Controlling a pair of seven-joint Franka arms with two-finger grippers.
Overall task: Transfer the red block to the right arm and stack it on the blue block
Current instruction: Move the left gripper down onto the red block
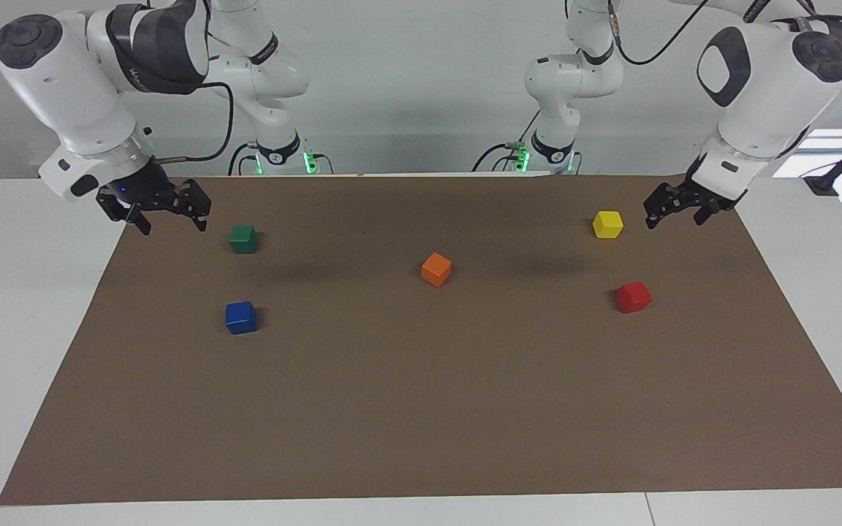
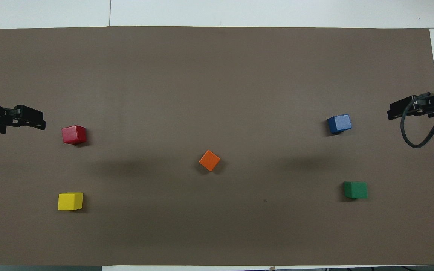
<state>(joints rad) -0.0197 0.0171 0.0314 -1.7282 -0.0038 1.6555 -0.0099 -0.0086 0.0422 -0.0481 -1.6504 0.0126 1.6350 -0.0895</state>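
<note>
The red block (image 1: 634,296) (image 2: 74,134) rests on the brown mat toward the left arm's end of the table. The blue block (image 1: 241,317) (image 2: 339,124) sits on the mat toward the right arm's end. My left gripper (image 1: 675,218) (image 2: 36,122) hangs open and empty over the mat's edge at its own end, apart from the red block. Over the mat's edge at the right arm's end, my right gripper (image 1: 172,223) (image 2: 395,112) is open and empty, apart from the blue block.
A yellow block (image 1: 607,223) (image 2: 70,201) lies nearer to the robots than the red one. A green block (image 1: 243,239) (image 2: 355,189) lies nearer to them than the blue one. An orange block (image 1: 436,269) (image 2: 209,160) sits mid-mat. The brown mat (image 1: 421,409) covers most of the white table.
</note>
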